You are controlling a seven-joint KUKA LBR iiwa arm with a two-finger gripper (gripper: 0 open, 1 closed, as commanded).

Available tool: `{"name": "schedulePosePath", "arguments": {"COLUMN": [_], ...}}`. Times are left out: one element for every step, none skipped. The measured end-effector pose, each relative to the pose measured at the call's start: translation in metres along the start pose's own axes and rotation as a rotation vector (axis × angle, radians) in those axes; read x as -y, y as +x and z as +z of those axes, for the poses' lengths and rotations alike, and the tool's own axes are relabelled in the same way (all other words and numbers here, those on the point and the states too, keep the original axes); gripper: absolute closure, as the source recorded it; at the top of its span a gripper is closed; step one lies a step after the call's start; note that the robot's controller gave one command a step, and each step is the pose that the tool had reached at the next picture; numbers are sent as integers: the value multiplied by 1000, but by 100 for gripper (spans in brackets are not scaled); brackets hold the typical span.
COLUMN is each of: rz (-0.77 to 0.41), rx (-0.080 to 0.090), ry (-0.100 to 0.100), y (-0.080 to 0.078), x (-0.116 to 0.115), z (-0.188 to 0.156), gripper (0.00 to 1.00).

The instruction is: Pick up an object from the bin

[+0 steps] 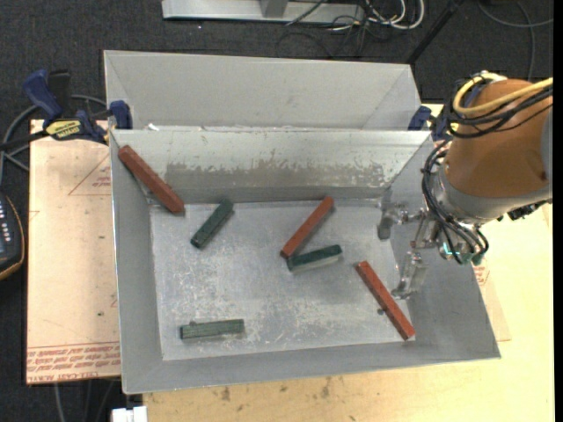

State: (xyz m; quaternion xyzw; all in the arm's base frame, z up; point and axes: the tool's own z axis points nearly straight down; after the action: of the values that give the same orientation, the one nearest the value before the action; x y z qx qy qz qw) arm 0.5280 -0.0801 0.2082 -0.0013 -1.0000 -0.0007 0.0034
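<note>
Grey metal bin (264, 178), sloped walls, six loose bars spread on the floor, no heap. The gripper (407, 278) hangs low at the right end of the bin, close to the right wall.

Risks, as a judgement:
- The wall is the main one. The gripper sits so near the slope that a straight descent could scrape or jam on the metal.
- The nearest thing is the long red-brown bar (384, 299), flat on the floor and running diagonally toward the near right corner. The gripper looks just beside its wall side, not centred over it. A close from here may catch one edge only, so the bar could pivot, skid into the corner or tip out on the lift.
- The bar is long, so a grab off its middle would let it swing.

The other bars are well apart and unlikely to interfere: a red-brown bar (308, 227) at centre with a dark green block (315, 258) touching its lower end, and a red-brown bar (151, 179) leaning in the far left corner.

End effector: cannot tell how far open it is, since wrist and cables crowd the tip. Nothing visibly held. Contact with the bar is unclear.
</note>
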Motion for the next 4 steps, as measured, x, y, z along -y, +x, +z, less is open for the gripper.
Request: {"name": "schedulePosePath", "arguments": {"rz": [5, 100, 103, 103], "rx": [10, 13, 16, 9], "ry": [-1, -2, 0, 1], "y": [-28, -79, -79, -77], "x": [-36, -85, -82, -82], "z": [138, 136, 133, 136], "gripper": [0, 0, 100, 0]}}
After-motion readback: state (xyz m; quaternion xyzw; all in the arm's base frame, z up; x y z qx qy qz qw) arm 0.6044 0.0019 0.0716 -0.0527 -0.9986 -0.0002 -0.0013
